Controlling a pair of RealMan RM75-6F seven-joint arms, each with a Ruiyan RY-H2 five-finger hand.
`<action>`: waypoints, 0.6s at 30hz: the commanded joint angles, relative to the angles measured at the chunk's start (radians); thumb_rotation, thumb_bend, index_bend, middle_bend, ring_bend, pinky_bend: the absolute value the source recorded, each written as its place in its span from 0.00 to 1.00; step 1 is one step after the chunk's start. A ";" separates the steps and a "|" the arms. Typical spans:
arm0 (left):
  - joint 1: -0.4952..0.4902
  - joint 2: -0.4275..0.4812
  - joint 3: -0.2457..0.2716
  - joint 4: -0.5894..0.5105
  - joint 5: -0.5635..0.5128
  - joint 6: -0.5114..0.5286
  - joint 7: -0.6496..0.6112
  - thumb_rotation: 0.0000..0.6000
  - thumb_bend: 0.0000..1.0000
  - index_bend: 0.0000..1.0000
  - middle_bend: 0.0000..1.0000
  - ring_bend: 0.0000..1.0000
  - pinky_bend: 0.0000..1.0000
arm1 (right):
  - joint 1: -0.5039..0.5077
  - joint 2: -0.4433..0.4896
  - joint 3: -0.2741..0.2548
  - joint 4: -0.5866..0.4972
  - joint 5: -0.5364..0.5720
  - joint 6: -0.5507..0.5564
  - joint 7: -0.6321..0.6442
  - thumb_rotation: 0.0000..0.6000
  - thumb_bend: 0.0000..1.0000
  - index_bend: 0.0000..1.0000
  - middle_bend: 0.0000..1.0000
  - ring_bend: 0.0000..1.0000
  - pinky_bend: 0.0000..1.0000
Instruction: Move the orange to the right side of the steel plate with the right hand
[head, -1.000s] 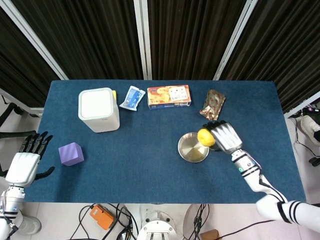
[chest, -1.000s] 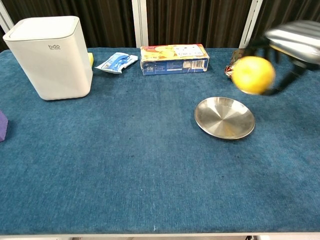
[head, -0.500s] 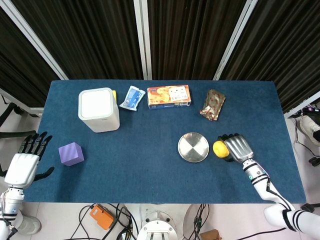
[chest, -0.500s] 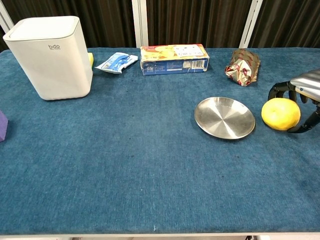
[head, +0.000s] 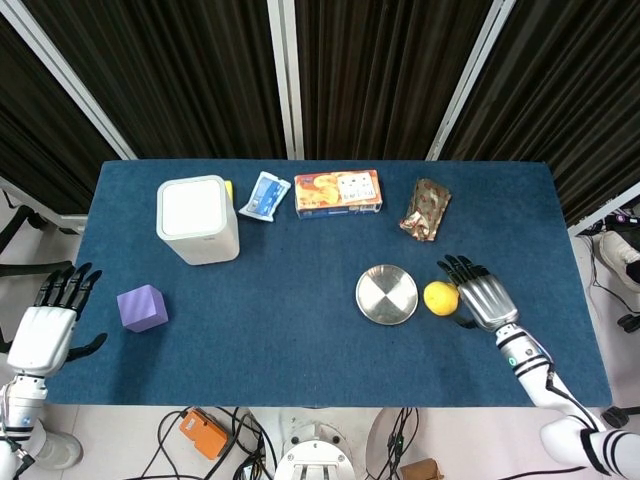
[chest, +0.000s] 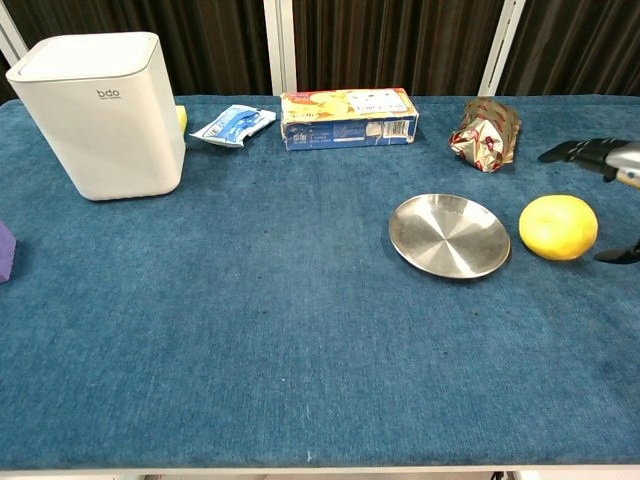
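- The table (blue-covered) carries everything seen; a white bin stands at its far left, well apart from the work.
- The plate lies where it did a second ago, bare.
- The right hand has been opened since half a second ago: its fingers are now spread and nothing is held; the left hand is kept idle, fingers apart, off the table's left edge.
- The orange has been released and rests on the cloth just right of the plate, so the placement appears done; only withdrawal of the hand seems left.
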 joint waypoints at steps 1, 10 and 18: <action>0.003 0.000 0.000 -0.001 0.002 0.006 -0.001 1.00 0.14 0.00 0.00 0.00 0.02 | -0.064 0.079 -0.008 -0.099 -0.036 0.118 -0.031 1.00 0.34 0.00 0.05 0.08 0.25; 0.015 -0.009 -0.002 0.003 0.004 0.029 0.014 1.00 0.14 0.00 0.00 0.00 0.02 | -0.378 0.179 -0.094 -0.284 -0.074 0.536 -0.162 1.00 0.34 0.00 0.00 0.00 0.00; 0.015 -0.018 -0.013 -0.001 -0.005 0.034 0.032 1.00 0.14 0.00 0.00 0.00 0.02 | -0.417 0.175 -0.077 -0.216 -0.076 0.537 -0.074 1.00 0.34 0.00 0.00 0.00 0.00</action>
